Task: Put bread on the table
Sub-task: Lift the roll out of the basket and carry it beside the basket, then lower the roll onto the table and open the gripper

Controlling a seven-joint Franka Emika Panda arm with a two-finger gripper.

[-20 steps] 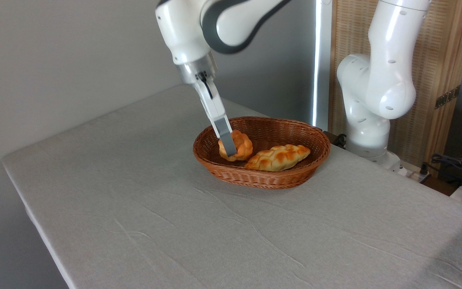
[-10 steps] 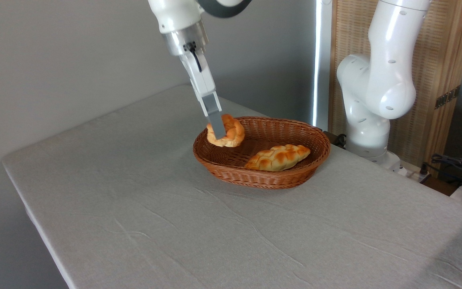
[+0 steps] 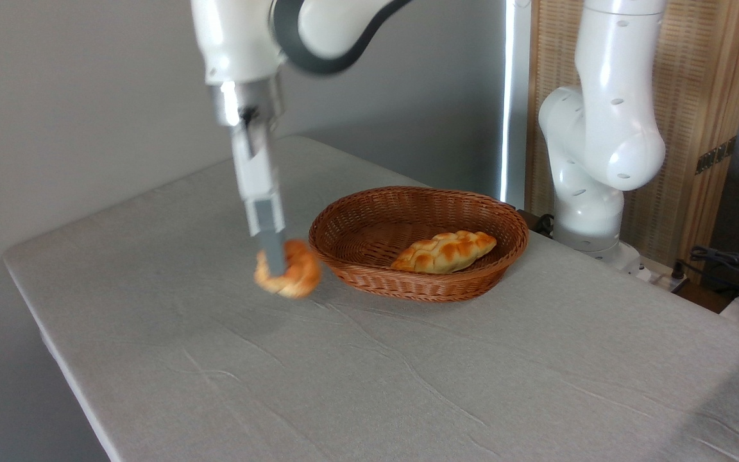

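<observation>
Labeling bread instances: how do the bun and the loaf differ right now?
The bun is small and round; the loaf is longer, oval and braided. The bun is clamped in the gripper outside the basket, over the table; the loaf lies in the basket. The bun is motion-blurred; the loaf is sharp. Both are golden-orange.

White glossy arm (image 3: pixel 607 128) – dark grey joint band at 12 o'clock, silver wrist collar, long pale grey-tipped gripper (image 3: pixel 272 260) fingers, small round screw holes.
</observation>
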